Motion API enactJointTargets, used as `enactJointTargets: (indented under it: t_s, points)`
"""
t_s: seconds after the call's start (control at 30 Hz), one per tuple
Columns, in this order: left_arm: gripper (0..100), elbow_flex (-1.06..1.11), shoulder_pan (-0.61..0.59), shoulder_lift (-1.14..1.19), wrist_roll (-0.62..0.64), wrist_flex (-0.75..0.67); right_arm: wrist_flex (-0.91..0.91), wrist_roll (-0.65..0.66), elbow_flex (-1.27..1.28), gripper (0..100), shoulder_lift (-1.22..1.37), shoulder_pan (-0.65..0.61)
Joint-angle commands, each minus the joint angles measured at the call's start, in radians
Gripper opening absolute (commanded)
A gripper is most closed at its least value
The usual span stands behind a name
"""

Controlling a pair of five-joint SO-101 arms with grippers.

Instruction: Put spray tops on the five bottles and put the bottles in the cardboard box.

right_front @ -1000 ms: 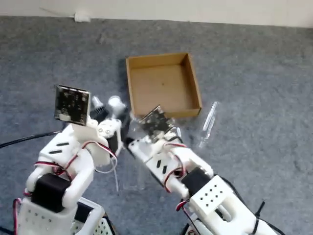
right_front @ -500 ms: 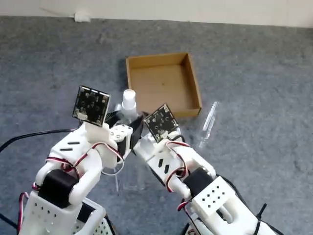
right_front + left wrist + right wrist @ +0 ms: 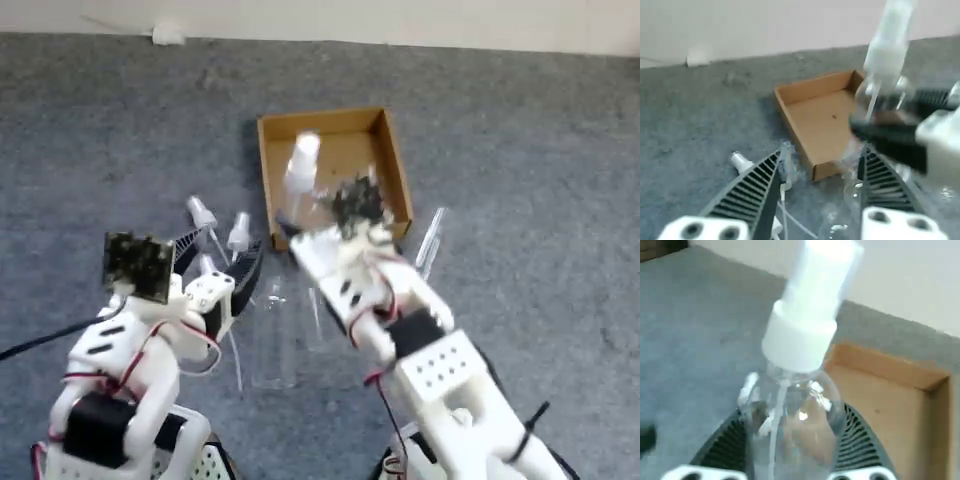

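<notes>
Since the earlier frame the right gripper (image 3: 790,455) has carried the bottle (image 3: 795,370) away from the left gripper (image 3: 820,160) and out over the box (image 3: 350,160), while the left arm has drawn back. The right fingers are clamped round the bottle's clear body. It stands about upright with its white spray top on, above the box's near side and not yet inside. The left gripper stands wide apart and holds nothing, hanging near the loose tops (image 3: 200,212) lying left of the box. By my reading this is the first of the five bottles, since the box floor is bare. Uncapped clear bottles (image 3: 272,340) lie on the table (image 3: 520,150) between the arms, though how many is hard to tell. Another bottle (image 3: 428,245) lies just right of the box. Dropping this one in comes next, and nearly all the capping and boxing is still left.
</notes>
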Motion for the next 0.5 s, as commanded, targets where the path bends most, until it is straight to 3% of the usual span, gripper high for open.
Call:
enactJointTargets:
  t_s: [0.0,0.2,0.33,0.47]
  points:
    - [18,0.127,-0.031,-0.008,-0.043,-0.160,0.127,-0.028,-0.355,0.3,0.150,0.059]
    - [19,0.148,0.022,-0.010,-0.057,-0.193,0.309,-0.140,-0.779,0.3,0.412,0.022]
    - [28,0.148,0.054,-0.008,-0.087,-0.195,0.363,-0.175,-0.852,0.3,0.529,-0.050]
    - [29,0.150,0.018,-0.008,-0.089,-0.219,0.414,-0.173,-0.854,0.3,0.544,-0.114]
